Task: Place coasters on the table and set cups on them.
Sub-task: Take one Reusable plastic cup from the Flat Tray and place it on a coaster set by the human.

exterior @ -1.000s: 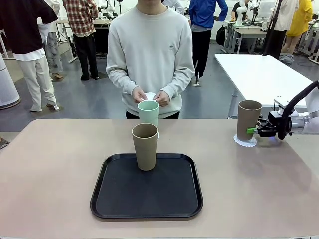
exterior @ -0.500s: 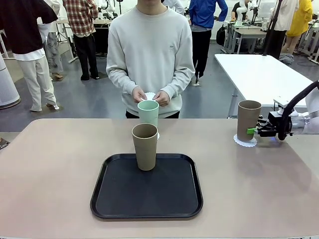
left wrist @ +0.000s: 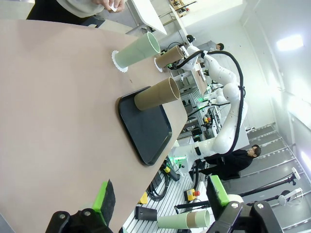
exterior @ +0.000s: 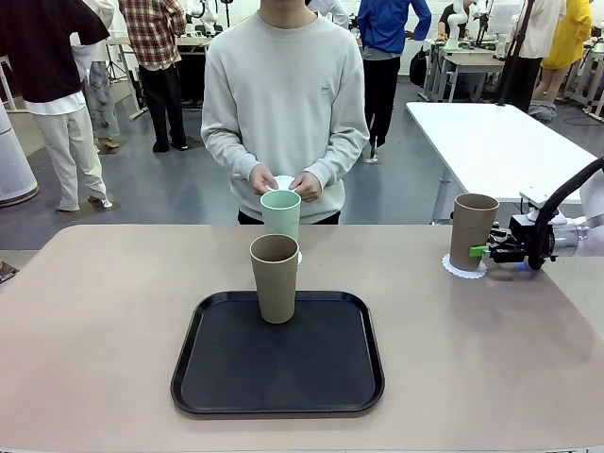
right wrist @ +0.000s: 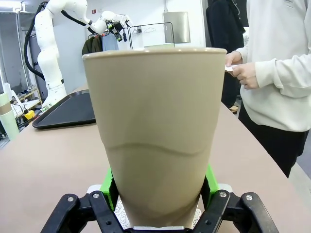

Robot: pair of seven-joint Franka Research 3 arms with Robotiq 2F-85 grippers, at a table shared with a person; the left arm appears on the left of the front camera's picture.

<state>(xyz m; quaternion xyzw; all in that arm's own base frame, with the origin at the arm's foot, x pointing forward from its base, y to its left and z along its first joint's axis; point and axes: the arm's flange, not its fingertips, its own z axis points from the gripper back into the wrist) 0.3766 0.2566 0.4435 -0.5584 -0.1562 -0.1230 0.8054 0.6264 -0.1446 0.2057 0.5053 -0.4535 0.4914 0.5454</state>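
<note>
Brown cup [exterior: 473,229] sank a little onto its coaster [exterior: 455,270].
The right gripper [exterior: 479,250] squeezed it; best to let go slowly.

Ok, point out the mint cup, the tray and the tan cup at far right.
mint cup [exterior: 280,215]: front view, middle of its wall.
tray [exterior: 236,370]: front view, bare floor.
far-right tan cup [exterior: 471,231]: front view, mid wall.

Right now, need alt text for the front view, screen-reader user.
The right claw grips a tan cup over a white coaster at the right of the table. A second tan cup stands on a black tray in the middle, a mint cup behind it, and a person opposite holds another coaster.
</note>
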